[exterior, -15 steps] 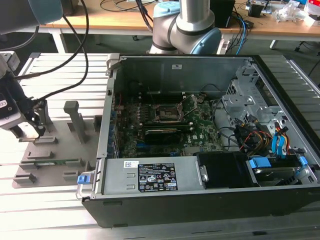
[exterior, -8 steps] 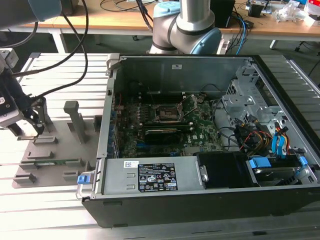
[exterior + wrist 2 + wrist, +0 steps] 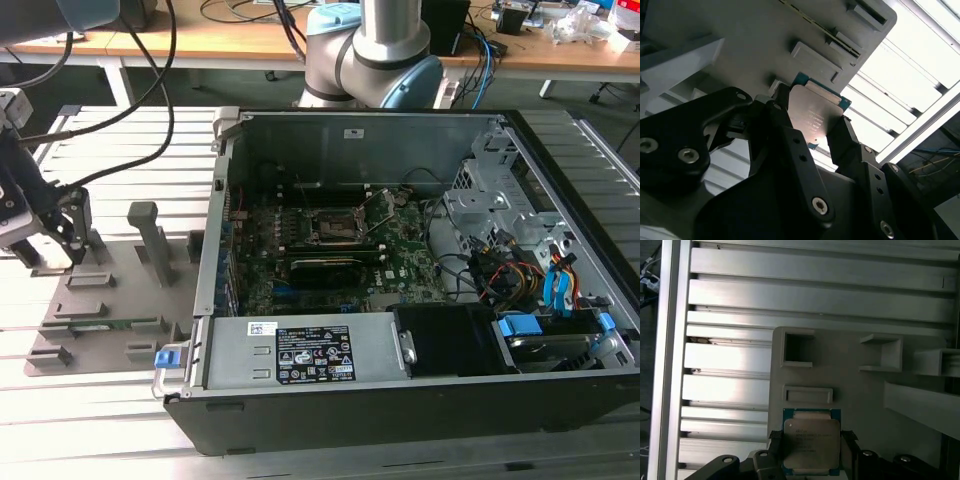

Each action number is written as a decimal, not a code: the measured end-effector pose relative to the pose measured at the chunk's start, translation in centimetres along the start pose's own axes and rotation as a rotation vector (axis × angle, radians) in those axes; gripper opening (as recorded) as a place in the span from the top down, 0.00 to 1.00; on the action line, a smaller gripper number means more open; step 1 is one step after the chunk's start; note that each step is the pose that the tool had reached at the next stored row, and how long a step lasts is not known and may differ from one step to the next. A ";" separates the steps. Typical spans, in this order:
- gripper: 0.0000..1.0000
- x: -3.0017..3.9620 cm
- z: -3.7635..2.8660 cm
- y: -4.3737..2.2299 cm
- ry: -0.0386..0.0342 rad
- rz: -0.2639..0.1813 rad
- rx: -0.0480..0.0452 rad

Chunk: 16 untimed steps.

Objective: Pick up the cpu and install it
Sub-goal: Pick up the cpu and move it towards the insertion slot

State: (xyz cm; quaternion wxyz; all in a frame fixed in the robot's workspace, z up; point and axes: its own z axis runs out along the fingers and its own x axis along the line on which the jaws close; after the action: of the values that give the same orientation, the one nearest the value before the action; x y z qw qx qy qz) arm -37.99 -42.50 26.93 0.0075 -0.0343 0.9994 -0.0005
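Observation:
The cpu (image 3: 812, 112), a small square chip with a silvery top and a green rim, sits between my gripper's (image 3: 812, 122) two black fingers (image 3: 785, 130). Each finger presses against one of its opposite edges. In the first wrist view the cpu (image 3: 811, 440) lies at or just above the grey parts tray (image 3: 855, 400), with my gripper (image 3: 811, 442) closed around it. In the exterior view my gripper (image 3: 62, 245) hangs over the tray (image 3: 120, 300) at the far left. The open computer case (image 3: 420, 260) holds the motherboard with its dark cpu socket (image 3: 333, 228).
Upright grey posts (image 3: 150, 235) and raised holders stand on the tray beside my gripper. The case's tall side wall (image 3: 215, 230) lies between the tray and the socket. Cables and drive bays (image 3: 520, 270) crowd the case on the exterior view's right. The arm's base (image 3: 375, 55) stands behind the case.

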 end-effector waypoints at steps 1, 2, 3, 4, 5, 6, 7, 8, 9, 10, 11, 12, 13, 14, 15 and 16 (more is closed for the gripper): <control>0.45 0.00 -0.26 0.00 0.0000 0.000 0.0000; 0.45 -0.01 -0.47 0.00 0.0000 0.000 -0.0001; 0.45 -0.01 -0.61 0.00 -0.0001 0.000 -0.0001; 0.45 -0.01 -0.79 0.00 0.0000 0.000 -0.0001; 0.45 -0.02 -0.96 0.00 -0.0001 0.000 0.0000; 0.45 -0.02 -1.11 0.00 -0.0001 0.000 -0.0001; 0.45 -0.02 -1.24 0.00 0.0001 0.000 0.0000; 0.45 -0.02 -1.33 0.00 -0.0002 0.000 -0.0002; 0.45 -0.02 -1.43 0.00 0.0000 0.000 -0.0001; 0.45 -0.02 -1.47 0.00 -0.0001 0.000 -0.0001; 0.45 -0.02 -1.50 0.00 -0.0002 0.000 -0.0001; 0.45 -0.02 -1.55 0.00 0.0000 0.000 0.0000; 0.45 -0.02 -1.60 0.00 0.0001 0.000 0.0000; 0.45 -0.02 -1.64 0.00 -0.0001 0.000 -0.0001; 0.45 -0.03 -1.68 0.00 -0.0002 0.000 -0.0002; 0.45 -0.03 -1.76 0.00 0.0000 0.000 -0.0001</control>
State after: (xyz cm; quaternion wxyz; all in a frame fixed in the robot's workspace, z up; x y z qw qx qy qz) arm -37.99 -42.50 28.69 0.0075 -0.0343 0.9994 -0.0004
